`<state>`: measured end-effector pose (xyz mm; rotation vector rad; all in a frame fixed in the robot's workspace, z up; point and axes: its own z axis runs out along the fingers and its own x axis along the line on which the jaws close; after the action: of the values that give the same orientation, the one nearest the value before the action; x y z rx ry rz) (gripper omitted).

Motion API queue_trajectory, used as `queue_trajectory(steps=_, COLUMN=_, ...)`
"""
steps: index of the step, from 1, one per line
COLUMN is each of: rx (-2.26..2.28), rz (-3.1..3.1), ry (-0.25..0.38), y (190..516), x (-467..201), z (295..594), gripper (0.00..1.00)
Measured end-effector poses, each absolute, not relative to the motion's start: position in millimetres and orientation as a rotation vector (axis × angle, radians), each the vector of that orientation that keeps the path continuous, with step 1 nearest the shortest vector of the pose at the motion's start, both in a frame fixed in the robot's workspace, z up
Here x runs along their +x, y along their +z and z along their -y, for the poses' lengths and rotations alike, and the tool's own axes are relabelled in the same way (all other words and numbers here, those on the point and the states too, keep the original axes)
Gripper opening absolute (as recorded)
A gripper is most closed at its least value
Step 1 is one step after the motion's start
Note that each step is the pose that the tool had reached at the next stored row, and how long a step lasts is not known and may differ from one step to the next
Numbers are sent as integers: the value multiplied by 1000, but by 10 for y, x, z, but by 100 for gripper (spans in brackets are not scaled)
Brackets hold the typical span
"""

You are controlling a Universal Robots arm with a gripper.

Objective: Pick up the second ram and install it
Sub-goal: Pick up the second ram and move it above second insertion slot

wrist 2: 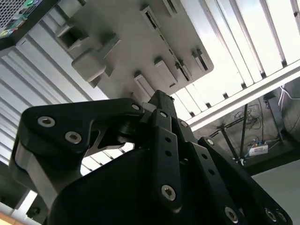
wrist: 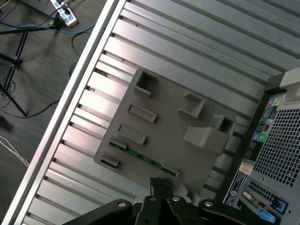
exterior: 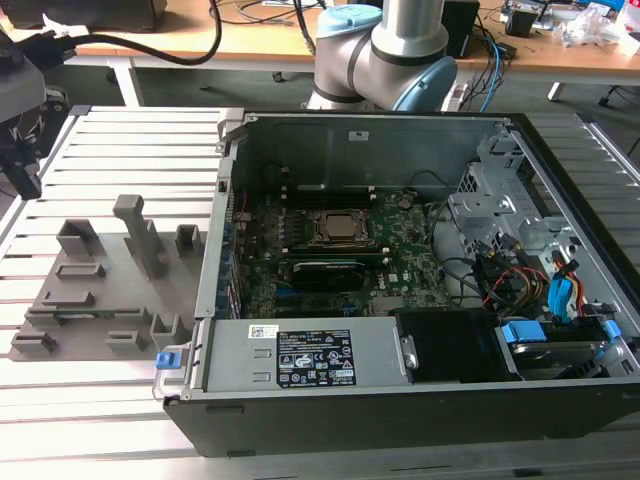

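Site: slatted aluminium table (exterior: 100, 140), with an open computer case (exterior: 560, 410) on it. A grey fixture plate (exterior: 100, 290) lay flat on the slats, just beside the case on the exterior view's left.

The second ram (wrist: 143, 157) was a thin green stick standing on its long edge in slotted holders on the plate. It ran along the plate edge nearest the claw, and a small grey end block sat at each of its tips. It was not in the case and nothing gripped it.

The gripper (wrist: 161, 183) hung above the table over that same side of the plate. In the first wrist view its fingertips showed pressed together with nothing between them. They pointed toward the ram's edge of the plate but were clear of the stick. In the second wrist view the dark linkage converged to one tip over the plate.

A tall grey block (exterior: 140, 235) stood upright on the plate toward the edge facing the case. Smaller slotted blocks were scattered over the rest of the plate.

In the case, the wide green motherboard (exterior: 400, 250) lay on the floor, with the CPU socket (exterior: 345, 228) near its middle. Drive bays and bundled cables filled the end on the exterior view's right.

The arm's base joint (exterior: 400, 50) stood beyond the far wall of the case. The case's perforated rear panel (wrist: 281, 140) showed in the first wrist view, beside the plate.
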<state>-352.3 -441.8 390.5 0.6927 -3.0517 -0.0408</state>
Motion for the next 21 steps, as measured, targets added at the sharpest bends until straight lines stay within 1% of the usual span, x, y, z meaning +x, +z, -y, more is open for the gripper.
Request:
queue_trajectory(steps=13, rx=989, rz=2966, ry=-39, y=3904, x=-3523, z=4418, gripper=11)
queue_trajectory(steps=21, rx=1074, rz=2936, ry=-38, y=3904, x=-3523, z=4418, gripper=11)
